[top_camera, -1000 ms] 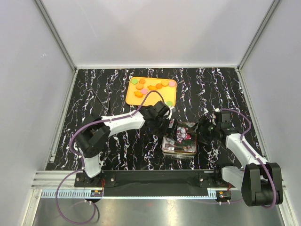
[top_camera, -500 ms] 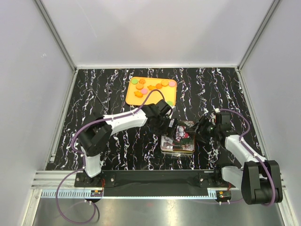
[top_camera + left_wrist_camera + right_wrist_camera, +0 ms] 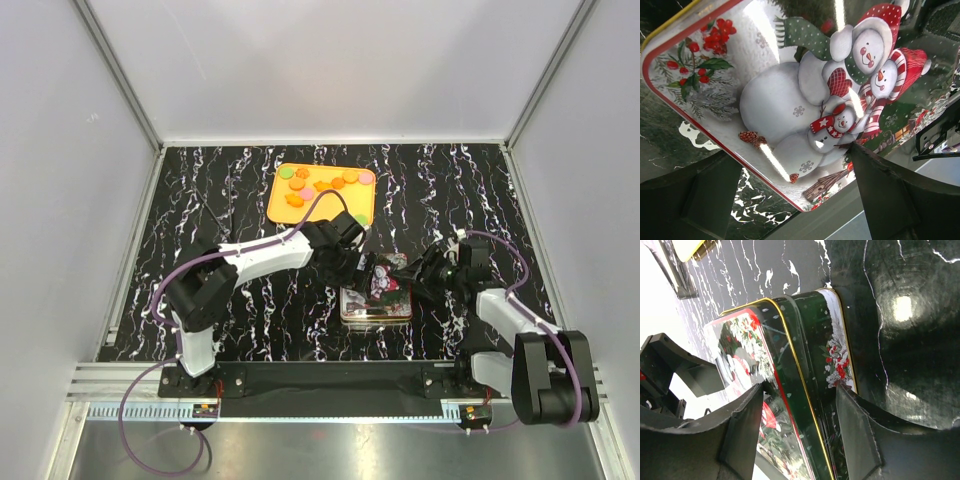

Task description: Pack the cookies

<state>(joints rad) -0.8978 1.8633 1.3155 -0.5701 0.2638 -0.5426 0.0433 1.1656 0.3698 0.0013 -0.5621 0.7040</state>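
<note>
The cookies (image 3: 322, 186), small orange, pink and green pieces, lie on an orange tray (image 3: 345, 207) at the back of the table. A square tin (image 3: 376, 312) stands in the middle, its snowman lid (image 3: 384, 282) resting tilted on it. My left gripper (image 3: 352, 268) is at the lid's far left corner. In the left wrist view it (image 3: 796, 150) is open with the lid's corner between its fingers. My right gripper (image 3: 415, 280) is at the tin's right edge. In the right wrist view it (image 3: 800, 386) is closed on the lid's rim (image 3: 775, 340) and the tin's wall (image 3: 837, 355).
The table is black marble (image 3: 220, 200) with white walls on three sides. The arms' base rail (image 3: 320, 380) runs along the near edge. The orange tray lies just behind the left gripper.
The tin and lid have shifted a little left and squared up. My right gripper has closed on the tin's right edge. The left gripper has edged back slightly.
</note>
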